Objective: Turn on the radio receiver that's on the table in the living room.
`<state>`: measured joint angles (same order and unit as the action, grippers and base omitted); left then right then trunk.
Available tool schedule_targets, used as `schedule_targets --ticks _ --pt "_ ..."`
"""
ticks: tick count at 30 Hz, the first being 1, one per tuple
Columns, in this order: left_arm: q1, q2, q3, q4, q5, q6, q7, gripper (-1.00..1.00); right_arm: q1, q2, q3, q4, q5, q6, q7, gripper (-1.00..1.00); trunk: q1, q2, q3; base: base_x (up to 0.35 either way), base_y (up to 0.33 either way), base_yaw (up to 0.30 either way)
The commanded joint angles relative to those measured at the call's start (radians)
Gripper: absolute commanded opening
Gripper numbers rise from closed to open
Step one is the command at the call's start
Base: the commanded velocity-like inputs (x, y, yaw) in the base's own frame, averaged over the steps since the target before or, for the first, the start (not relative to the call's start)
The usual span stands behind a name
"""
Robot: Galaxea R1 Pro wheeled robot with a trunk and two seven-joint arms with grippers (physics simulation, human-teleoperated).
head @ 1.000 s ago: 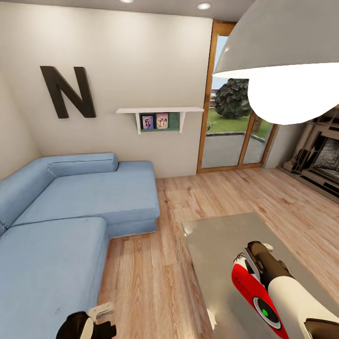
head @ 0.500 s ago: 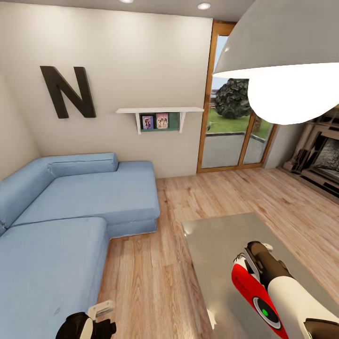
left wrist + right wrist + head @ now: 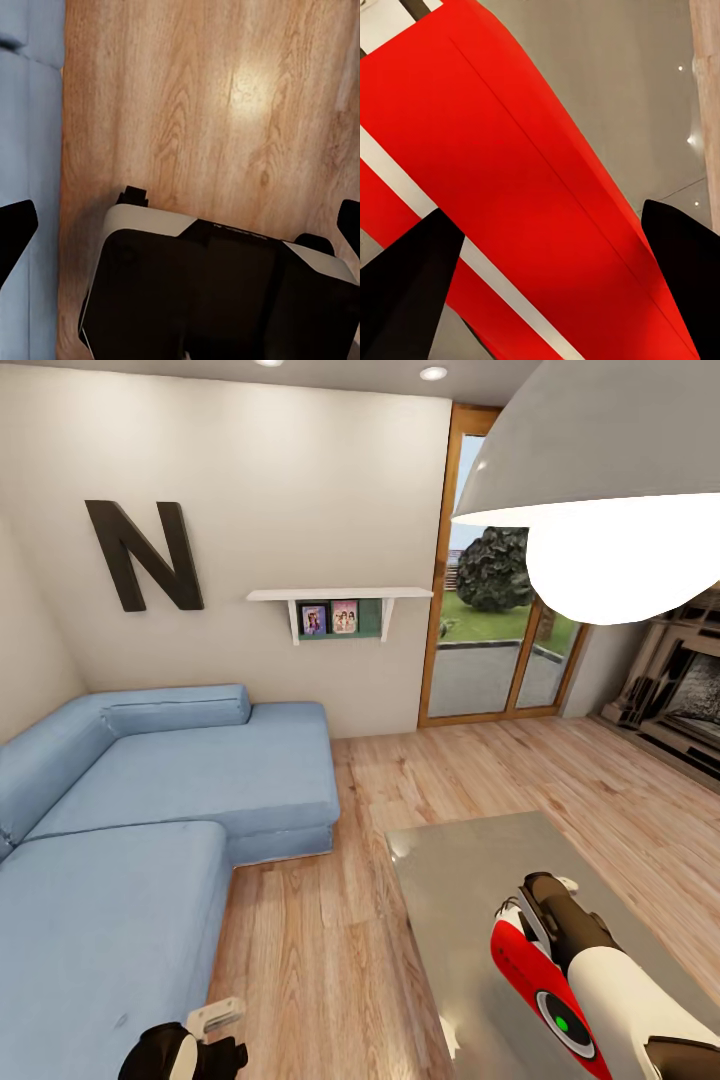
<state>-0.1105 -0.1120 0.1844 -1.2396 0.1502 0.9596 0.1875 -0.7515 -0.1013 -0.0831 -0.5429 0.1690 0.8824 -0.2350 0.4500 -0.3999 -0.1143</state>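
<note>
— How wide is the right gripper (image 3: 547,292)?

— Its dark fingers (image 3: 405,292) stand spread, straddling the radio receiver (image 3: 545,1000); contact can't be told.

— Where's the radio?

— Standing on the table (image 3: 455,870), under the right arm.

— The left gripper (image 3: 180,225)?

— Spread wide over the wood floor (image 3: 210,97), holding nothing, beside the blue sofa (image 3: 150,790).

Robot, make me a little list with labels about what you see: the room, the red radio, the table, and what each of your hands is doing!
room: living room with blue sofa, big black N, glass doors, wood floor
radio receiver: red with white trim, grey dial with green centre, on the table
table: low, glossy grey-beige top
right end effector: fingers open, either side of the radio's red body
left end effector: open, low over the floor beside the sofa, holding nothing
lamp: big white shade, lit, near the camera
</note>
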Motion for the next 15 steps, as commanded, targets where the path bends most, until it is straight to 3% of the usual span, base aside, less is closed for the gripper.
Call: schedule_targets --ticks 1,8,15 --pt "0.000 0.000 0.000 0.000 0.000 0.000 0.000 1.00 0.000 0.000 0.000 0.000 0.007 0.001 0.000 -1.00 0.000 0.000 0.000 0.000 0.000 0.000" --pt "0.000 0.000 0.001 -0.001 0.000 0.000 0.001 1.00 0.000 0.002 0.001 0.000 0.007 0.001 0.000 -1.00 0.000 0.000 0.000 0.000 0.000 0.000" --pt "0.000 -0.003 0.000 0.002 -0.001 0.001 0.000 1.00 0.000 0.003 0.002 0.000 0.006 0.001 0.000 -1.00 0.027 -0.049 -0.022 0.000 0.000 0.000"
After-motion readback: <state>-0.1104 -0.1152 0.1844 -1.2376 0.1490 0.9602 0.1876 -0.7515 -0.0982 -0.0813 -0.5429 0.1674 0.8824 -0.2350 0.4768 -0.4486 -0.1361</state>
